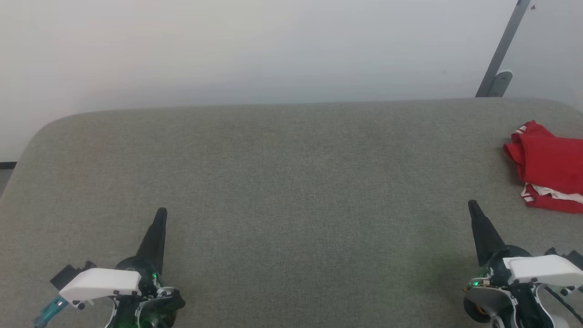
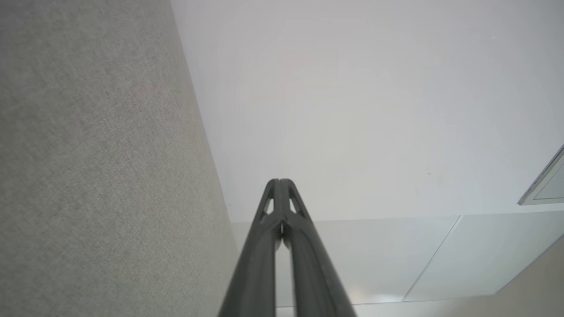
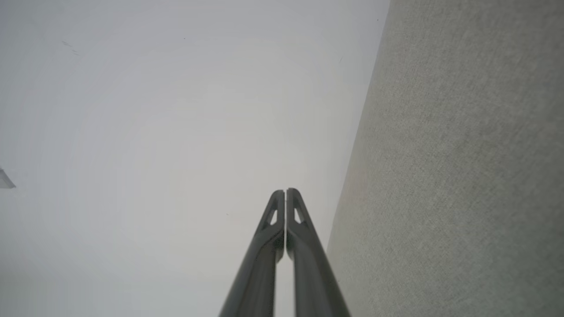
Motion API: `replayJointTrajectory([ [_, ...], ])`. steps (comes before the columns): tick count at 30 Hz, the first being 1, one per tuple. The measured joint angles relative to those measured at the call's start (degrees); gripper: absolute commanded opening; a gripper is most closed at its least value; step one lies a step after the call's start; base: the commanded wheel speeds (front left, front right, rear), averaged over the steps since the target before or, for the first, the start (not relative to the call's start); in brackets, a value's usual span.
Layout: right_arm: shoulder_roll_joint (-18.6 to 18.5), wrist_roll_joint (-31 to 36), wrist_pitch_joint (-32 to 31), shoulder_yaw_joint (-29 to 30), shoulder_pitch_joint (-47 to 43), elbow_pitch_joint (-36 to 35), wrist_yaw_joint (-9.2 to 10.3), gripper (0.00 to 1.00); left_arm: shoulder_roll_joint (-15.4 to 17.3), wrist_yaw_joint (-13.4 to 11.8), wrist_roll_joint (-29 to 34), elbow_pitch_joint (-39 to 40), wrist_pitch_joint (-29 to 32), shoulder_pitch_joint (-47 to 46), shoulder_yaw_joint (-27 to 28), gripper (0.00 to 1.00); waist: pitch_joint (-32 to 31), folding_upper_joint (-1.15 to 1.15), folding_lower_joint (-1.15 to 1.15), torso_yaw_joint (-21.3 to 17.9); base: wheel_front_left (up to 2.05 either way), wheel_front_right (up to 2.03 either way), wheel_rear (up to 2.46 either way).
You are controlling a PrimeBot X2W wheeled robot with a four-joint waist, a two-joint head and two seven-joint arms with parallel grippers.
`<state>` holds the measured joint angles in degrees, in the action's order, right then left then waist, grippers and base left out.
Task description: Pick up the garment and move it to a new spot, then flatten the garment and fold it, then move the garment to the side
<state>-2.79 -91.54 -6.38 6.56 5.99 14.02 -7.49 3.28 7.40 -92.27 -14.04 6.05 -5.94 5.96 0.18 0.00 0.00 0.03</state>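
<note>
Garment [image 1: 549,166] last, since we begin at our own claws. Our left claw [image 1: 161,213], two long dark fingers, is pressed together to a single point with nothing between the fingers; the left wrist view shows the tips meeting. Our right claw [image 1: 472,204] is pressed together the same way and carries nothing.

Each sits over a near corner of the grey fabric-covered bench [image 1: 291,173], pointing away from us toward the pale wall [image 1: 273,45]. We judge this a rest pose, with the arms set wide so the middle of the bench is left to work on.

Outward from the right claw, near it but apart, lies the garment: a red jersey shirt with white and striped trim. It is gathered into a compact bundle at the bench's right edge and partly cut off by the head view. Lying that far to the side, it may be set aside or waiting to be fetched; we cannot tell which, nor how neatly it is folded. If it needs fetching, the right arm is the closer one. Behind it a slanted grey metal bar [image 1: 501,50] leans against the wall.
</note>
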Motion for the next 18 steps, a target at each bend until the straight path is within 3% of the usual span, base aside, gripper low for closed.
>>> replayJointTrajectory([
  [18, -0.02, -0.75, -0.19, -0.04, 0.12, 0.01, 0.0, 0.0, -0.18, 0.0, -0.36, -0.09, 0.18, -0.05, 0.14, 0.0, 0.0, 0.0, 0.0, -0.03, 0.0, 0.0, 0.0],
])
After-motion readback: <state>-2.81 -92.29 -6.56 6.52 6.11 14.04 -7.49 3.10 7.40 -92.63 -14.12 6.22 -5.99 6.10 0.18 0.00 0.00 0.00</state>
